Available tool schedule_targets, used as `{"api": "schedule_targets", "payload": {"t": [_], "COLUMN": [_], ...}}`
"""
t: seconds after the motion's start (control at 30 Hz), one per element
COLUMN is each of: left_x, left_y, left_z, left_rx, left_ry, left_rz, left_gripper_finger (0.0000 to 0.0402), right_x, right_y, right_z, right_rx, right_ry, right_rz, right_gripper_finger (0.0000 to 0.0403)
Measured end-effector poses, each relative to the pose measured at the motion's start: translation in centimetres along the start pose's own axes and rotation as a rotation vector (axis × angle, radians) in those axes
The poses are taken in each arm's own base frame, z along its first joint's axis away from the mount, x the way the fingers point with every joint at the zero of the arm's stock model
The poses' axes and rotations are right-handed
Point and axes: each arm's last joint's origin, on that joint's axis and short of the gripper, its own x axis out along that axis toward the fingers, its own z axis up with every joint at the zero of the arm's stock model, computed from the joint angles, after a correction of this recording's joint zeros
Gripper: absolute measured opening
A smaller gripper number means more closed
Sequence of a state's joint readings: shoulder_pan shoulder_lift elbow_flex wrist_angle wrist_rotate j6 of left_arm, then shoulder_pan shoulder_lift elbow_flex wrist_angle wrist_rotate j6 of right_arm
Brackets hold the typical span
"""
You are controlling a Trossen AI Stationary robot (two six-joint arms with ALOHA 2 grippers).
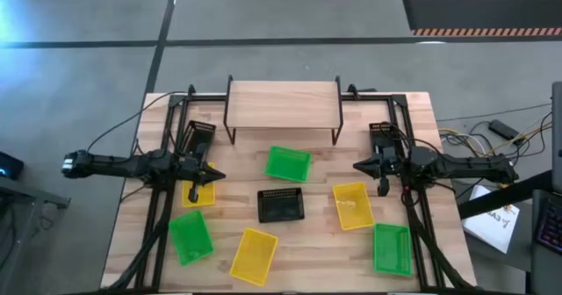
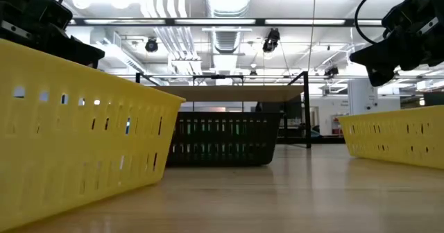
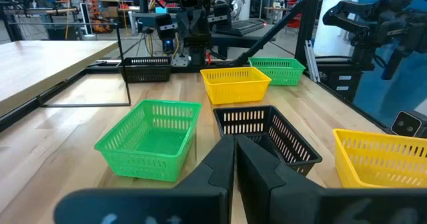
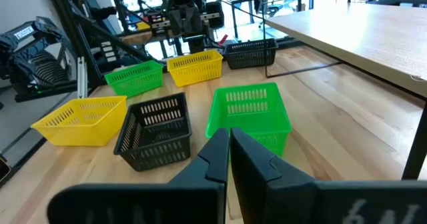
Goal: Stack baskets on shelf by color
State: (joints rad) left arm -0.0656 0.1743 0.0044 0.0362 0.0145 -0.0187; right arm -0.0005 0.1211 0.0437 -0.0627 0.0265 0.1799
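Observation:
The light-wood shelf (image 1: 283, 102) stands at the table's far middle with nothing on it. Baskets lie loose on the tabletop in front of it: a green one (image 1: 288, 164), a black one (image 1: 281, 205), yellow ones (image 1: 353, 205) (image 1: 254, 255) and green ones (image 1: 190, 237) (image 1: 392, 248). Another yellow basket (image 1: 198, 192) sits partly under my left arm. Black baskets (image 1: 198, 137) (image 1: 383, 135) rest beside the two arm bases. My left gripper (image 1: 219, 177) hovers shut at the left, pointing toward the middle. My right gripper (image 1: 357, 165) hovers shut at the right, facing it.
Black frame rails (image 1: 167, 154) (image 1: 413, 216) run along both sides of the table. The shelf's thin black legs (image 1: 230, 133) stand on the tabletop. Bare wood lies between the green basket and the shelf. Cables and papers (image 1: 496, 216) lie off the table's right edge.

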Motion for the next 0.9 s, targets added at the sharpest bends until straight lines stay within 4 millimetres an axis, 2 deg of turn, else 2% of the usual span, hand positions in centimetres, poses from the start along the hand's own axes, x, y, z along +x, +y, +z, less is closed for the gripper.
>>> {"api": "schedule_targets", "payload": {"t": [0.7, 0.9], "left_x": [0.0, 0.0], "left_y": [0.0, 0.0], "left_z": [0.0, 0.0], "left_rx": [0.000, 0.000], "left_ry": [0.000, 0.000], "left_rz": [0.000, 0.000], "left_gripper_finger": [0.0000, 0.0000], "right_x": [0.0, -0.1], "right_y": [0.0, 0.3], "right_z": [0.3, 1.5], "right_rx": [0.012, 0.302], "right_ry": [-0.033, -0.150], "right_rz": [0.004, 0.052], "right_gripper_finger": [0.0009, 0.0009]}}
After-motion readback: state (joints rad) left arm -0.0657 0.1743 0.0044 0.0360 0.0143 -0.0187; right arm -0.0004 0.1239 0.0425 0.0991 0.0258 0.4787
